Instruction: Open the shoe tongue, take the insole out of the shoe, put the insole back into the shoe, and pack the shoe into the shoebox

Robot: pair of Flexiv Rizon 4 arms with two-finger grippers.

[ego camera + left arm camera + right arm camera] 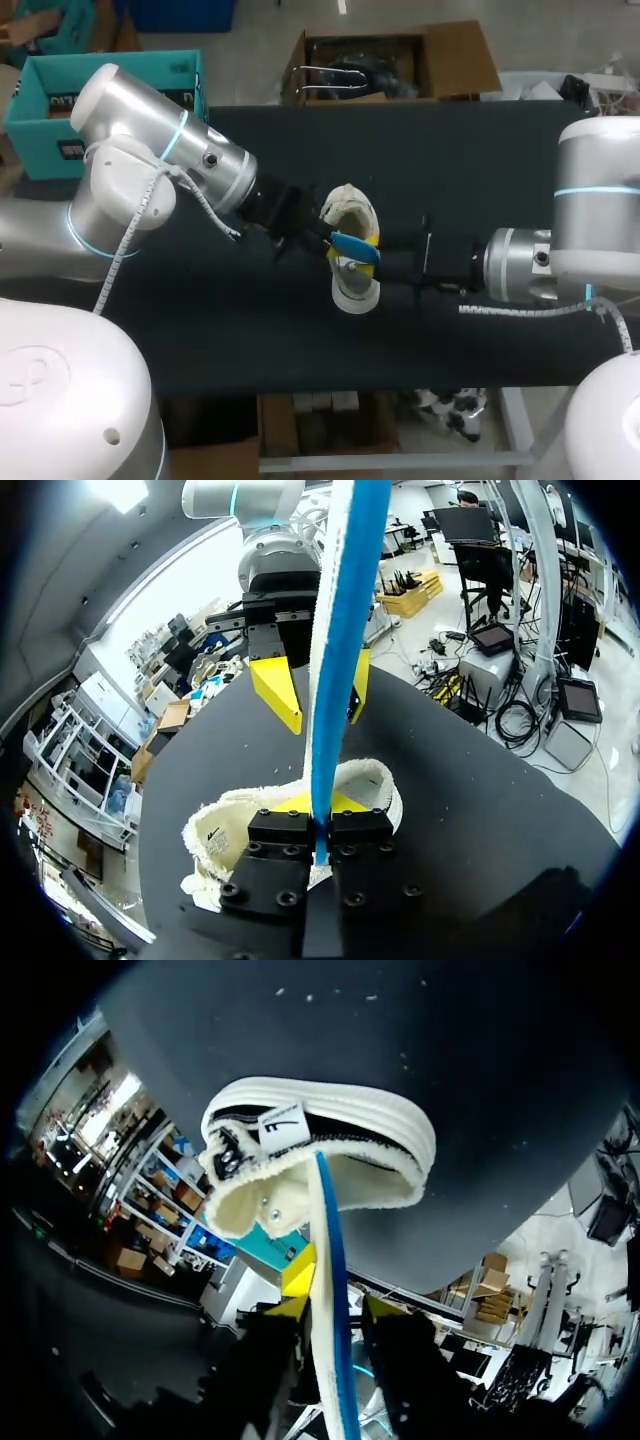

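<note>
The left gripper (318, 842) is pinching the thin blue-topped, white-edged foam insole (340, 630) edge-on, its jaws closed down to the thickness of the strip. The insole is sticking out ahead of that gripper and passing through the right gripper (388, 262), which is facing it from the opposite side. That one is not clamping the strip yet, only bracketing it.

Just under and ahead of both, the cream fleece-lined slip-on shoe with a thick white rubber sole (352, 290) is lying on the black cloth-covered table (470, 160). The far end of the insole is meeting its fluffy collar.

To my eye the insole is looking light and floppy (the sort that buckles if pushed from one end). A hold on its flat faces, close to the end being fed in, should be steering it best. The shoe is looking soft above and stiffer at the sole, so the collar or the sole's sidewall would be the sensible places to grip.

Both grippers are crowding the shoe's mouth at close quarters, and the fleece may be snagging the insole's edge. I am not making out a shoebox on the cloth.
</note>
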